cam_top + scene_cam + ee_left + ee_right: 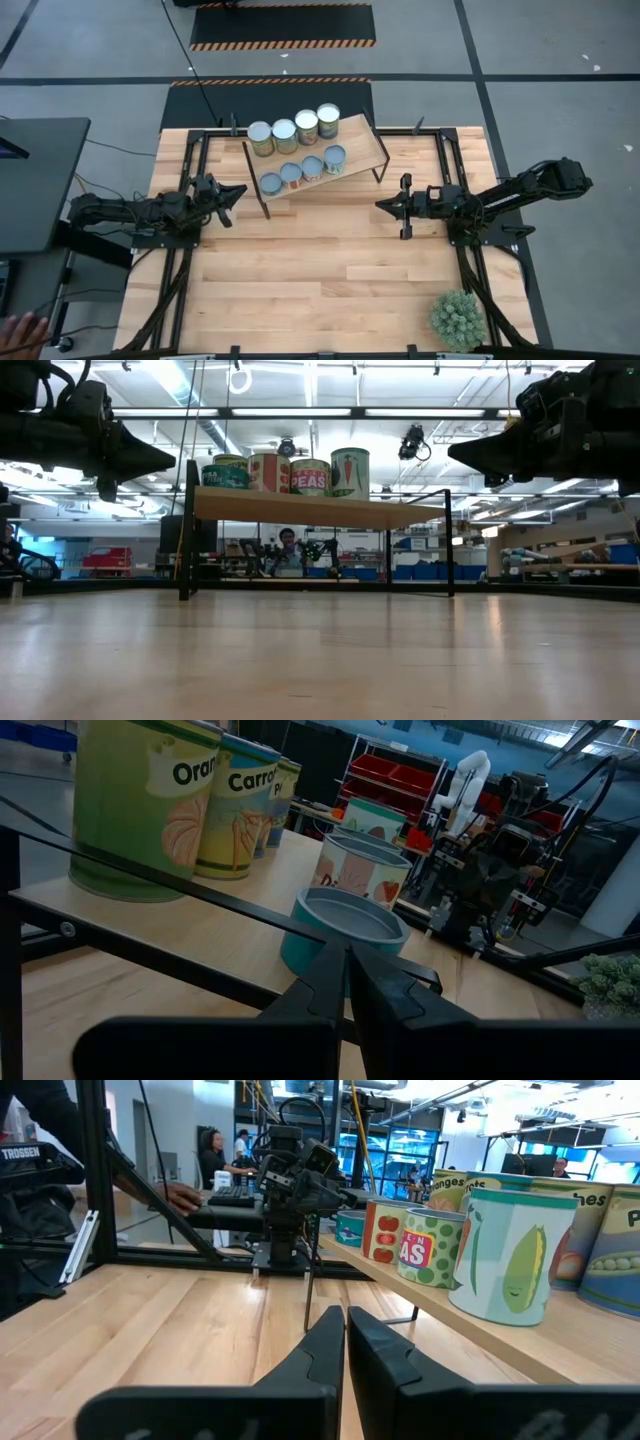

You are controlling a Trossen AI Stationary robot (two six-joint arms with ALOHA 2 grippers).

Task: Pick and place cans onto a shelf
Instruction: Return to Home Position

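The shelf point(360, 141), a light-wood board on a black frame, stands at the table's far middle. Several cans rest on their bases on it in two rows: taller ones point(285, 135) with yellowish-green labels at the back, shorter blue-topped ones point(291, 174) in front. My left gripper point(238, 192) is shut and level, just off the shelf's left end, with nothing in it. It faces a short blue tin point(345, 925). My right gripper point(382, 205) is shut and level, off the shelf's right near leg. It holds nothing, and the cans point(505, 1255) stand beside it.
A green spiky plant point(458, 318) sits at the table's near right corner. Black frame rails point(450, 170) run along the table's sides. Bare wood tabletop point(320, 270) lies near of the shelf. A person's hand point(20, 328) shows off the table's near left.
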